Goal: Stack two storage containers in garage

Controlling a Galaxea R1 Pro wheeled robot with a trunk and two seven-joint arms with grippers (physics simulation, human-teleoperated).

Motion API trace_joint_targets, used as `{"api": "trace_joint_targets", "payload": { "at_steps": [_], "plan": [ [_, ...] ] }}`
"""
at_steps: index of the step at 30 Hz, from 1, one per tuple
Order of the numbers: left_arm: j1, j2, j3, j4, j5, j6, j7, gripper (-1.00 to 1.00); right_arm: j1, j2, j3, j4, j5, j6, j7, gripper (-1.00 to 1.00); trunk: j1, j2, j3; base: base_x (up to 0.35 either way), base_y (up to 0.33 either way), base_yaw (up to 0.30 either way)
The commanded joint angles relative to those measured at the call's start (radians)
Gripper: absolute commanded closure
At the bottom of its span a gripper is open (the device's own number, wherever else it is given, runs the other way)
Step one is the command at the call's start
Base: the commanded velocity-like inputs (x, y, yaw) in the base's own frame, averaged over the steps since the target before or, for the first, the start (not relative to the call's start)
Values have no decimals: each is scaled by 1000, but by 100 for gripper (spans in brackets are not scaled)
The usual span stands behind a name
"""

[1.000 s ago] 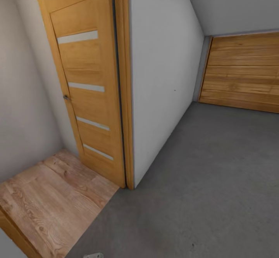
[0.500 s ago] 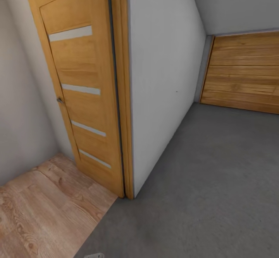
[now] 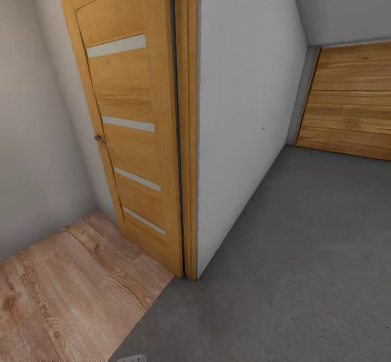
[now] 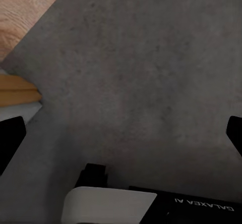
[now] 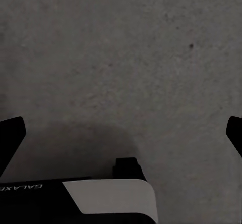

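Both pincers released, empty over dark grey concrete floor (image 3: 304, 253); best skirting the honey-coloured slatted wooden door (image 3: 133, 128) widely, slowly.

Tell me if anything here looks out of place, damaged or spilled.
Nothing stands out. The wooden door is swung open, the white wall has one small dark speck, and the grey floor shows no spill. Both the left pincer and the right pincer are open with nothing between the fingers.

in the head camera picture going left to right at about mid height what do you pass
Pale side wall → open wooden door with frosted strips → wooden door frame → white partition wall → wood-plank garage door.
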Motion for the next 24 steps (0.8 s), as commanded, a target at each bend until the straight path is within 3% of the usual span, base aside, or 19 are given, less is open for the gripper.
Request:
{"api": "trace_joint_targets", "payload": {
  "at_steps": [1, 12, 24],
  "plan": [
    [-1, -1, 1, 0, 8, -1, 2, -100, -1, 1, 8, 3, -10, -4, -1, -100, 0, -1, -2, 1, 0, 246],
    [-1, -1, 1, 0, 9, -1, 2, -100, -1, -1, 8, 3, -9, -4, -1, -100, 0, -1, -8, 24, 0, 228],
    [-1, -2, 1, 0, 10, -1, 2, -100, -1, -2, 8, 3, -9, -4, 0, -100, 0, -1, -8, 292, 0, 29]
  ]
}}
